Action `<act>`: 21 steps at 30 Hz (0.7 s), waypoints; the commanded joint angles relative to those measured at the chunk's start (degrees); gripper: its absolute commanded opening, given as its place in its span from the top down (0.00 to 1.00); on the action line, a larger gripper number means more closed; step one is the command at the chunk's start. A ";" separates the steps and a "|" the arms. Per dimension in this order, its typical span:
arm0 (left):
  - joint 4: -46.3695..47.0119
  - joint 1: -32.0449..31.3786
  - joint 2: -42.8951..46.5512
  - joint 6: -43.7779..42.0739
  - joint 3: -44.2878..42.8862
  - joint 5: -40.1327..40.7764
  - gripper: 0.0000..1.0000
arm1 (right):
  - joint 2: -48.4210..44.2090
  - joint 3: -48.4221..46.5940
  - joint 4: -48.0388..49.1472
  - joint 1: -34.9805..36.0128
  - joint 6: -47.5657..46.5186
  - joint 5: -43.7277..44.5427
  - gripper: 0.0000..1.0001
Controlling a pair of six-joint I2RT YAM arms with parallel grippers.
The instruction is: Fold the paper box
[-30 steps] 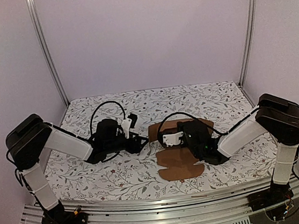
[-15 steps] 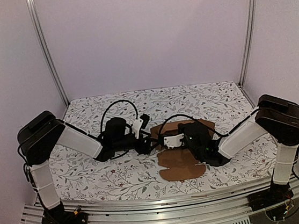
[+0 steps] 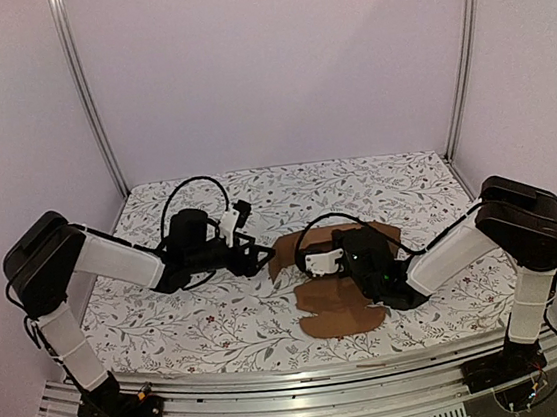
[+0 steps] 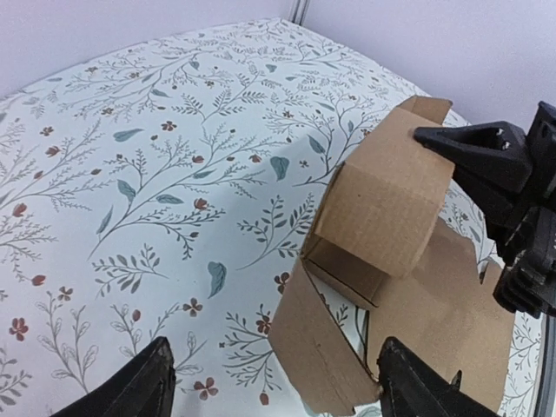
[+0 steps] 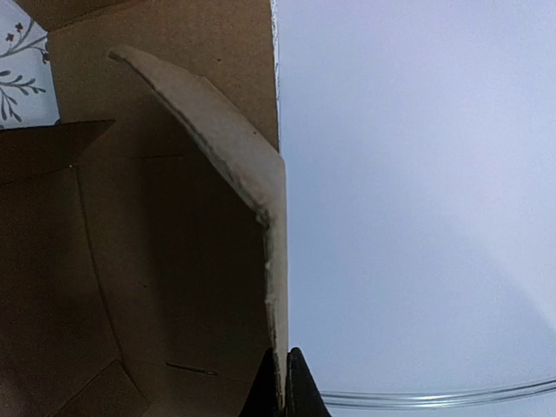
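Observation:
The paper box [image 3: 335, 308] is a brown cardboard sheet, partly folded, lying in the middle of the table. In the left wrist view one panel [image 4: 382, 208] curls up and over, and a loose flap [image 4: 326, 347] sticks out toward me. My left gripper [image 3: 257, 258] sits just left of the box, open wide. That flap's corner lies between its fingers [image 4: 130, 391], close to the right one. My right gripper [image 3: 310, 263] reaches in from the right and is shut on the edge of an upright panel [image 5: 276, 287], seen edge-on between its jaws.
A floral cloth [image 3: 212, 327] covers the table. Metal frame posts [image 3: 84, 90] stand at the back corners against pale walls. A black cable [image 3: 191, 188] loops above the left wrist. A metal rail [image 3: 308, 381] runs along the near edge.
My left arm went in to the box's left flap half a second ago, then drew back left, and its jaws widened. The right gripper kept its hold and place.

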State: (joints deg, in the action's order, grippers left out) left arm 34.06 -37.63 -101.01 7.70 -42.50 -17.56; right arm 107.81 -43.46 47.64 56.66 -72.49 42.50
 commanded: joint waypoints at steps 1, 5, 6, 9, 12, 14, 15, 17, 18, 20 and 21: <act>-7.33 3.95 -4.77 -0.19 -6.90 -7.26 0.20 | -0.58 0.62 -0.48 0.50 0.18 0.08 1.00; -2.48 7.63 -3.95 0.20 -5.83 -16.00 0.19 | -0.41 0.48 -0.53 0.50 -0.10 0.21 1.00; -1.02 8.44 -2.81 0.62 -4.77 -17.42 0.19 | -0.45 0.48 -0.60 0.50 -0.08 0.21 1.00; 0.99 10.44 0.34 1.75 -2.47 -17.20 0.19 | -0.57 0.48 -0.70 0.53 -0.17 0.21 1.00; -4.48 11.41 -0.78 2.29 -5.46 -12.09 0.19 | -0.75 0.19 -0.70 0.48 -0.19 0.04 1.00; -8.66 11.43 -3.70 2.34 -8.77 -8.86 0.20 | -0.76 -0.10 -0.70 0.50 -0.16 0.04 1.00; -9.51 11.31 -5.12 2.25 -9.98 -7.87 0.20 | -0.76 -0.19 -0.70 0.52 -0.19 0.04 1.00; -13.06 10.70 -8.43 2.36 -13.58 -6.86 0.20 | -0.92 -0.22 -0.70 0.63 -0.21 -0.03 1.00; -15.01 10.20 -10.13 2.10 -16.30 -6.55 0.21 | -1.01 -0.13 -0.70 0.63 -0.20 -0.09 1.00; -17.23 8.91 -13.19 0.78 -19.50 -6.30 0.23 | -1.14 -0.07 -0.70 0.79 -0.12 -0.20 1.00; -17.47 8.30 -14.26 0.19 -20.58 -6.83 0.23 | -1.18 -0.05 -0.70 0.90 -0.20 -0.30 1.00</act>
State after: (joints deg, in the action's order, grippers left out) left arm 23.94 -27.27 -110.34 9.58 -58.89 -26.00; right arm 107.79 -43.46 47.57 56.77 -72.93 42.54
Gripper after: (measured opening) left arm 0.777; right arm 0.006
